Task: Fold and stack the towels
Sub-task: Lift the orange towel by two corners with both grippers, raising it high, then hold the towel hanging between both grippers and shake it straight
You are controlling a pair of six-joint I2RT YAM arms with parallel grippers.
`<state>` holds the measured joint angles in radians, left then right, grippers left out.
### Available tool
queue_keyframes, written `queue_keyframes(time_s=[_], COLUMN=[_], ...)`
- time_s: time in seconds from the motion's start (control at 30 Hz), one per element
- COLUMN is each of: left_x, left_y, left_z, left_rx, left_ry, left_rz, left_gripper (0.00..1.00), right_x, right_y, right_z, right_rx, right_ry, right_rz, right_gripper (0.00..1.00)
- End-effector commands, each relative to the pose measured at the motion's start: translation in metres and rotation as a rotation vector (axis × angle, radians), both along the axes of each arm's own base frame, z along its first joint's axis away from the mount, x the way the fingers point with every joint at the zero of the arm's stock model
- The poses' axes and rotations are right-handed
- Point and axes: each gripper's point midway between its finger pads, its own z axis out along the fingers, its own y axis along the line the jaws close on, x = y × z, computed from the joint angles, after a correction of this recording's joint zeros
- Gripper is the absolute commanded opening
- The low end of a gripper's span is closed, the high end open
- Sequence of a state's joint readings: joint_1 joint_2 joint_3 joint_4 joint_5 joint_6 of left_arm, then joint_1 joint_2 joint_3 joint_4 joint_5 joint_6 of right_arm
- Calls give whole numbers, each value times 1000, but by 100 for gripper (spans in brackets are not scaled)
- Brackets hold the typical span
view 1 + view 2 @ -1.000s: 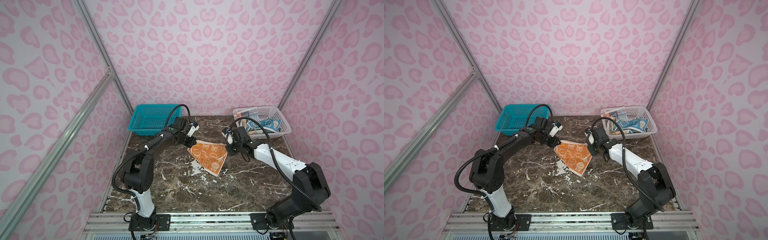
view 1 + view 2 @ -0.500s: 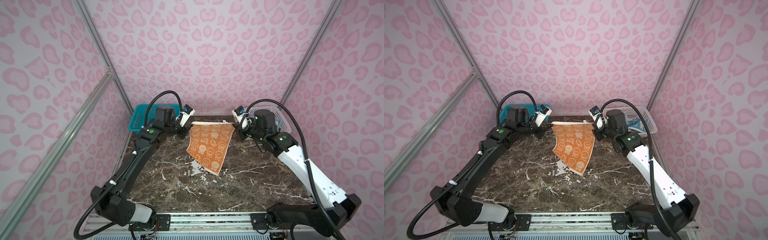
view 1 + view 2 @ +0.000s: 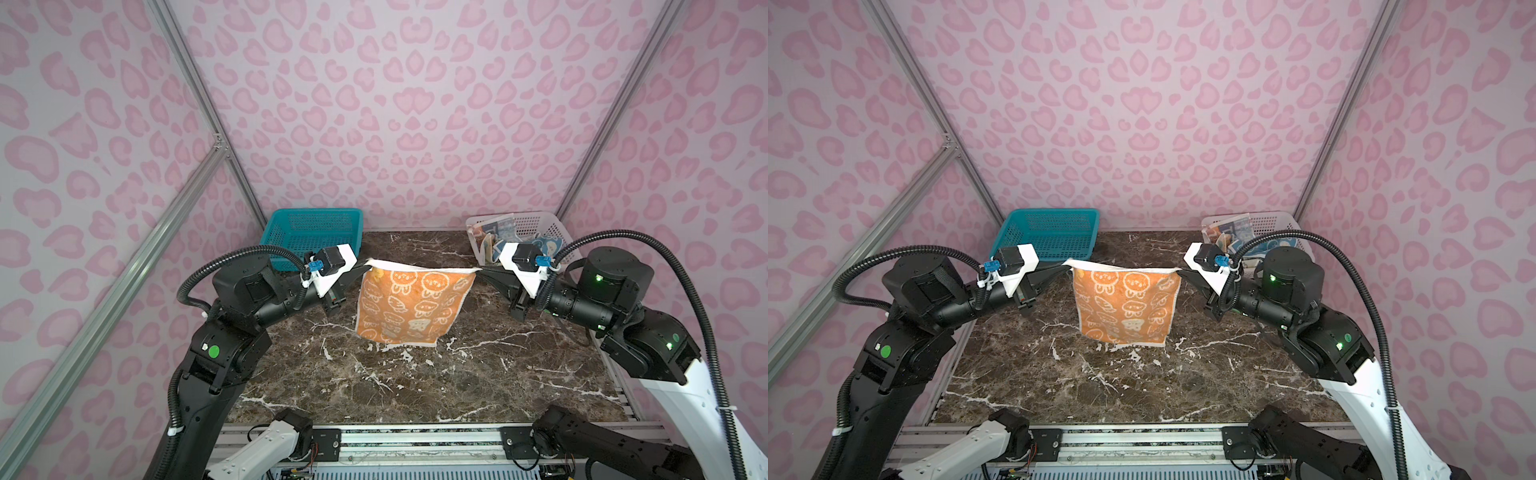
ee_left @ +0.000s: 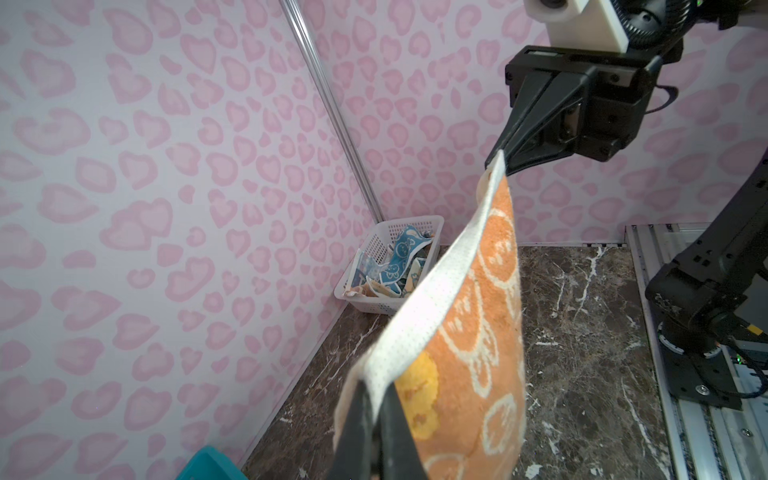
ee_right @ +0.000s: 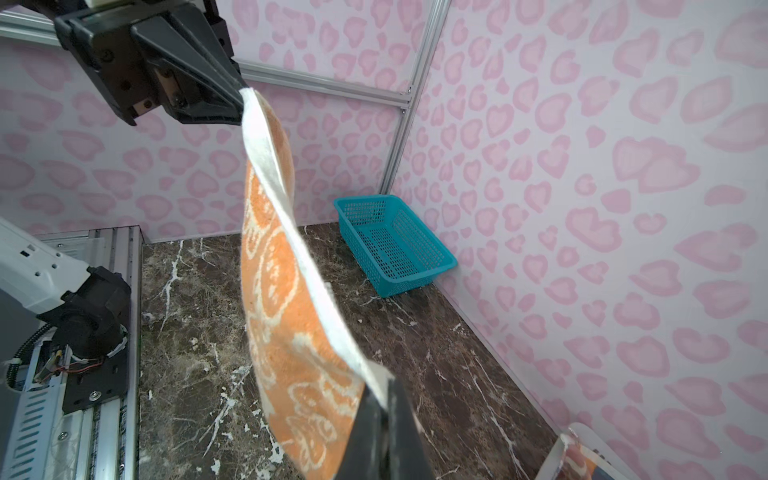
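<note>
Mid-frame in both top views, the orange towel hangs taut, left gripper and right gripper each clamped on a top corner, spread flat, likely for a clean fold.

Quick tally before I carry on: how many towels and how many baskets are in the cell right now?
Baskets: 2 (teal mesh plastic basket, white mesh plastic basket)
Towels: 3 (orange bunny-print terry towel held up off the table; blue bunny-print terry towel and cream lettered terry towel in the white basket)
Total: 5
</note>
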<state>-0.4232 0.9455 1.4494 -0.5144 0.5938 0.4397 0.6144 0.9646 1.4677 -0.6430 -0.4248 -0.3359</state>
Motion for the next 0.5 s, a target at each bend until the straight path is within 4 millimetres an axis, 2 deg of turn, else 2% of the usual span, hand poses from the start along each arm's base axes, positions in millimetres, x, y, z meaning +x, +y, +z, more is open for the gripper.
queue_keyframes(time_s=[0.0,0.07,0.13,0.17,0.33,0.47], left_x=[21,50,80,96,170,219], left_y=[-1,-1,-3,-5,-15,-22], left_z=[6,-1,-11,-16,-51,-88], left_rx=[-29,-15,5,12,49,108], left_ry=[-15,1,31,50,138,198], left_rz=[56,130,190,211,286,343], left_gripper=[3,3,3,3,3,3], right_x=[26,57,92,107,185,229], right_y=[-5,-18,-29,-34,-41,-45], right_z=[12,11,-1,0,-40,-64], right_rx=[81,132,149,157,100,59], right_ry=[6,64,128,147,288,332], right_rz=[-24,-78,-140,-162,-287,-380], right_gripper=[0,0,0,0,0,0])
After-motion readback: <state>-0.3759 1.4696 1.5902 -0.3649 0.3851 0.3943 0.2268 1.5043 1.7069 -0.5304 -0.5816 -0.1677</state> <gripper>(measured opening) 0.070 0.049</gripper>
